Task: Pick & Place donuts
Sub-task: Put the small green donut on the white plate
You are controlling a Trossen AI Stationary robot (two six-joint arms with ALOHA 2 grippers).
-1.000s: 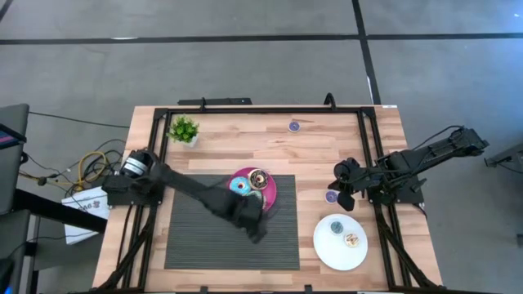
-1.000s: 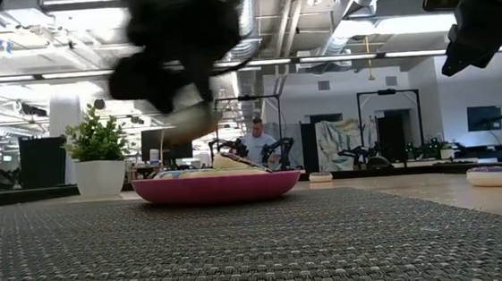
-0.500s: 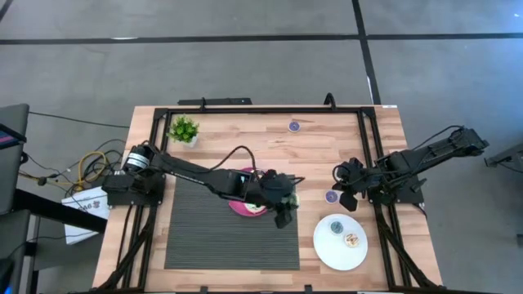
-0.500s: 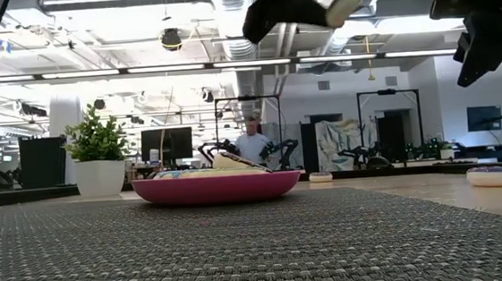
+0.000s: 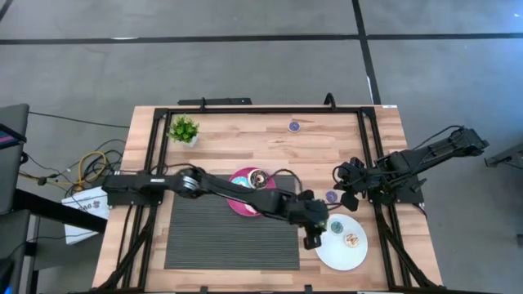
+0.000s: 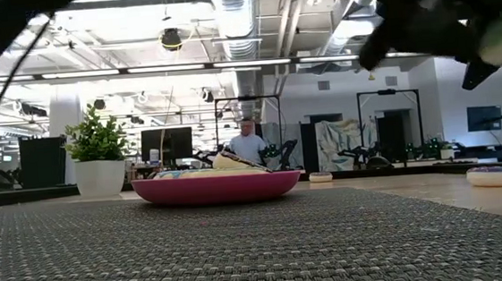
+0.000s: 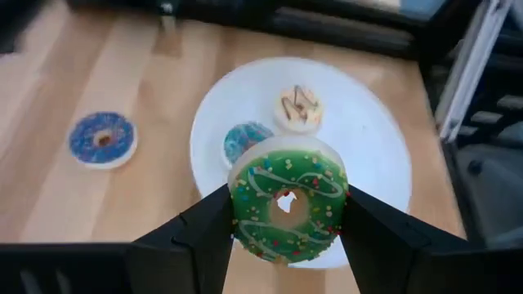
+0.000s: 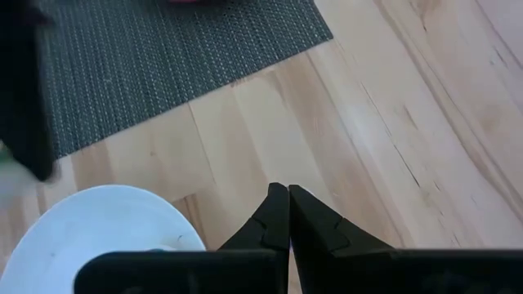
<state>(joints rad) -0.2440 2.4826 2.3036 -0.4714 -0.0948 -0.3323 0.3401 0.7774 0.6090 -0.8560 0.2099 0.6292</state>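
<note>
My left gripper [image 7: 288, 214], stretched across the mat [image 5: 212, 237], clasps a green sprinkled donut [image 7: 288, 204] above the near rim of the white plate [image 7: 368, 155], where a blue donut [image 7: 243, 139] and a cream donut [image 7: 298, 106] already lie. My right gripper [image 8: 283, 214] waits clenched beside the plate, holding nothing.

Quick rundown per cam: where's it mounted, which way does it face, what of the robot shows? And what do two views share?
High: overhead, straight down; both arms, left gripper by the white plate.
Low: table height, level across the mat; blurred arm parts above, pink plate.
Left wrist: on the left arm, looking down past its fingers holding the green donut.
Right wrist: on the right arm; right gripper shut over wood.
Shared: white plate in high and both wrist views.
</note>
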